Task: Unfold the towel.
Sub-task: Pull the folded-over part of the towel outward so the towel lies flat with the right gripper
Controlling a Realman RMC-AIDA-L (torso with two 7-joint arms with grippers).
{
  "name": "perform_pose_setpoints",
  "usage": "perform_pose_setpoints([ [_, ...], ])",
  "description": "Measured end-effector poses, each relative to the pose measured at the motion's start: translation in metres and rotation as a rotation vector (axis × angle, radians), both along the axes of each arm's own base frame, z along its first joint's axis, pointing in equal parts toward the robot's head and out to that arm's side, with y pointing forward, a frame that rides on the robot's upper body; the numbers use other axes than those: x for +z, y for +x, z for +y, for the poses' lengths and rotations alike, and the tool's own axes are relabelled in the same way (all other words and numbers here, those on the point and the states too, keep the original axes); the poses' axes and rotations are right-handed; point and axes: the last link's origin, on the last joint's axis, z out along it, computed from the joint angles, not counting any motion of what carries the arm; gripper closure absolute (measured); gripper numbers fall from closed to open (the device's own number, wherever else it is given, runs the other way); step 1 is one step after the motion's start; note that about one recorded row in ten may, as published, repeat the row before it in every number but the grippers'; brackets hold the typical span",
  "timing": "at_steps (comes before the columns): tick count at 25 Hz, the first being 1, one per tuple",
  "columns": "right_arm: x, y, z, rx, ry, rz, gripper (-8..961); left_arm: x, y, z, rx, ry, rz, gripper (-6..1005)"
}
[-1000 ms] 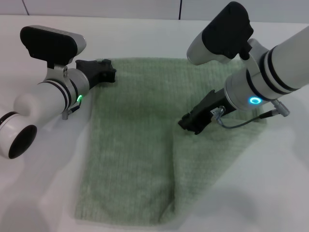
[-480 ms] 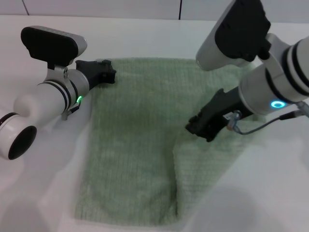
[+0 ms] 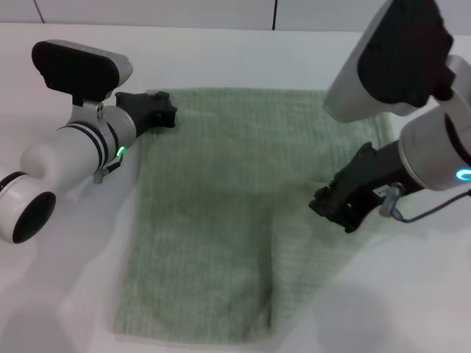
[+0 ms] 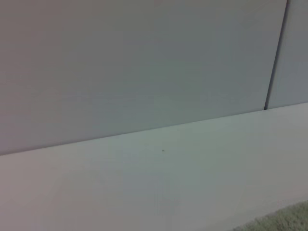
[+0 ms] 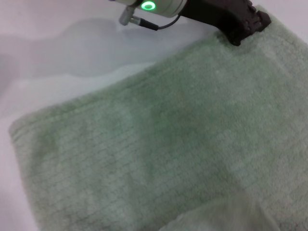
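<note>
The pale sage-green towel lies on the white table, its right part still folded over along a line running toward the near edge. My left gripper rests at the towel's far left corner, fingers together on the cloth; the right wrist view shows it on that corner. My right gripper is over the towel's right side, shut on the edge of the folded flap and holding it up. The towel fills the right wrist view, with the lifted flap close to the camera. A towel corner shows in the left wrist view.
The white table runs out on all sides of the towel. A pale wall with a dark seam stands behind the table's far edge.
My right gripper has moved right and toward me, drawing the folded flap with it, so more of the towel's middle lies open. The left arm has not moved.
</note>
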Motion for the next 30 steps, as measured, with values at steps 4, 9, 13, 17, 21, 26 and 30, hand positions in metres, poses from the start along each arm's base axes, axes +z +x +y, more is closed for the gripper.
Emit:
perform_pose_setpoints([
  [4, 0.011, -0.005, -0.014, 0.011, 0.023, -0.025, 858, 0.000, 0.000, 0.000, 0.001, 0.001, -0.001, 1000],
  [9, 0.008, -0.001, -0.013, 0.019, 0.036, -0.040, 829, 0.000, 0.000, 0.000, 0.001, 0.002, -0.002, 1000],
  [13, -0.006, 0.008, 0.004, 0.033, 0.050, -0.013, 805, 0.001, 0.000, 0.000, 0.000, 0.004, -0.002, 1000],
  [17, -0.020, 0.009, 0.016, 0.072, 0.057, 0.044, 781, 0.001, 0.000, 0.001, 0.002, 0.007, -0.004, 1000],
  [21, -0.027, 0.006, 0.017, 0.094, 0.027, 0.069, 758, 0.002, -0.001, 0.001, 0.004, 0.010, -0.006, 1000],
  [26, -0.044, 0.011, 0.023, 0.091, -0.009, 0.046, 655, 0.002, -0.001, 0.001, 0.004, 0.011, -0.007, 1000],
  [30, -0.055, 0.017, 0.031, 0.079, -0.010, 0.034, 486, 0.002, 0.000, 0.001, 0.003, 0.011, -0.007, 1000],
])
